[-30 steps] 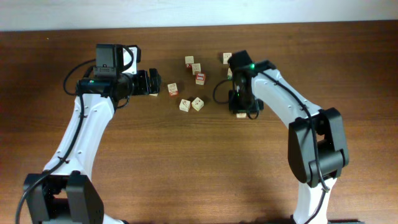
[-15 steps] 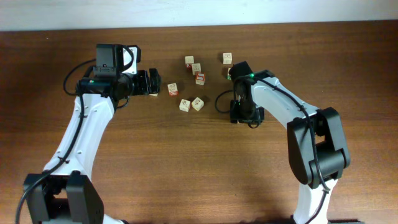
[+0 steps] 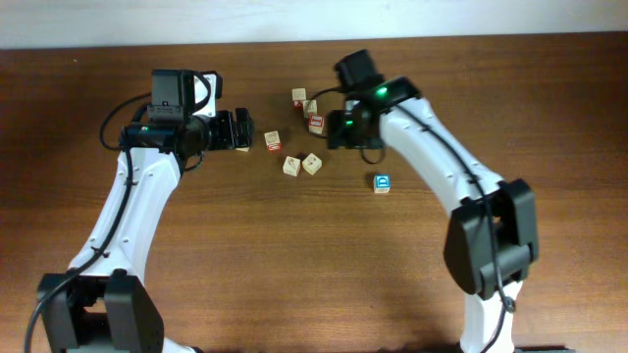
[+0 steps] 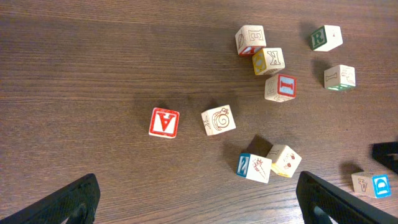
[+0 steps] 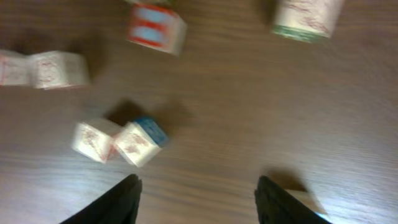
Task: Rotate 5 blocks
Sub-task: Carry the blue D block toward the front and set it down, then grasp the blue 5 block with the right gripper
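Note:
Several pale wooden blocks lie scattered mid-table. The blue-faced block (image 3: 382, 182) sits alone on the wood, right of the cluster; it also shows at the edge of the left wrist view (image 4: 372, 184). The red-printed block (image 3: 316, 124) (image 4: 280, 87) lies beside my right gripper (image 3: 340, 128), which hovers open with nothing between its fingers (image 5: 199, 202). A green-edged block (image 5: 306, 15) is at the top of the blurred right wrist view. My left gripper (image 3: 240, 129) (image 4: 205, 208) stands wide open and empty, left of the cluster. The red-faced cube (image 4: 164, 122) lies closest to it.
Two touching blocks (image 3: 302, 164) lie in front of the cluster. Two more (image 3: 304, 101) sit at the back. A green "R" block (image 4: 326, 37) lies far right in the left wrist view. The table's far edge meets a pale wall (image 3: 314, 20).
My right gripper opened and let go of the blue-faced block, then swung up and left to the cluster. The left arm has not moved.

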Controlling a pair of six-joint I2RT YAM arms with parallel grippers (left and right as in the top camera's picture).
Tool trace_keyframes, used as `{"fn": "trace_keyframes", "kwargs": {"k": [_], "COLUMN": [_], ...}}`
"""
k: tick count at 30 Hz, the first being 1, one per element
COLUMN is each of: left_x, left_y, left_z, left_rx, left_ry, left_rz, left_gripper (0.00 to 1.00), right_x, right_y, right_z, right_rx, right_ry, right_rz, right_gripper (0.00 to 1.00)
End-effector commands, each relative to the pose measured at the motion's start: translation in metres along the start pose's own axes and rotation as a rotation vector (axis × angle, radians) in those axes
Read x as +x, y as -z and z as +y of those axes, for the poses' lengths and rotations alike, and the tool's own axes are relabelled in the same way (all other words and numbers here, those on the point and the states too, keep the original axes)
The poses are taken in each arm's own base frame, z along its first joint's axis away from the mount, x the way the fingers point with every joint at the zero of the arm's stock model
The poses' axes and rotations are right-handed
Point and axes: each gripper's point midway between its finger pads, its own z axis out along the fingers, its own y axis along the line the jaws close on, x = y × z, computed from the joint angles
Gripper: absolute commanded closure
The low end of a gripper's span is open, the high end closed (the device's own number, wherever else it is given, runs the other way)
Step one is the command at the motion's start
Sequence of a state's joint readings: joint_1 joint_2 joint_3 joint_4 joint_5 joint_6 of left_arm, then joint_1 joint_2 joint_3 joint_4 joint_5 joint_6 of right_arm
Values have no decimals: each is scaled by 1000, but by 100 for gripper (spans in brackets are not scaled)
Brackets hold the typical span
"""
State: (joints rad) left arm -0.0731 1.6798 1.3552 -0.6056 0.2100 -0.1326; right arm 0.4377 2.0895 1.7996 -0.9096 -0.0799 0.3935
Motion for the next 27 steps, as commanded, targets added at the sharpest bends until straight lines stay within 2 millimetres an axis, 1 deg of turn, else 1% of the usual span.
{"fn": "trace_keyframes", "kwargs": {"k": [1,3,4,6,10,12,17,20,27], "left_x": [-7,-7,-7,-7,-7,-7,-7,-7,-7], "left_y": [1,1,1,1,1,1,1,1,1], "left_z": [-2,-2,-2,-2,-2,-2,-2,-2,-2], "left_rx": [2,2,2,2,2,2,2,2,2], "left_ry": [4,4,4,4,4,4,4,4,4], "left_rz": [-14,-14,-14,-14,-14,-14,-14,-14,-14], "left_gripper": [1,1,1,1,1,1,1,1,1], "right_x": [9,10,11,13,21,26,27,33,38], "right_y": [-24,-34,-38,-44,-67,-74,-79,-90,-92], "right_z": [27,30,27,26,23,21,22,23,26], "right_rx": [3,40,77,96,112,120,116,108,91], "right_ry": [58,29,-31,-101,-242,-288,-323,-344,-332], "right_rz": [-4,-25,-36,-40,-19,-6,-3,25,56], "right_gripper": [39,39,45,45,45,45,44,44,45]}}
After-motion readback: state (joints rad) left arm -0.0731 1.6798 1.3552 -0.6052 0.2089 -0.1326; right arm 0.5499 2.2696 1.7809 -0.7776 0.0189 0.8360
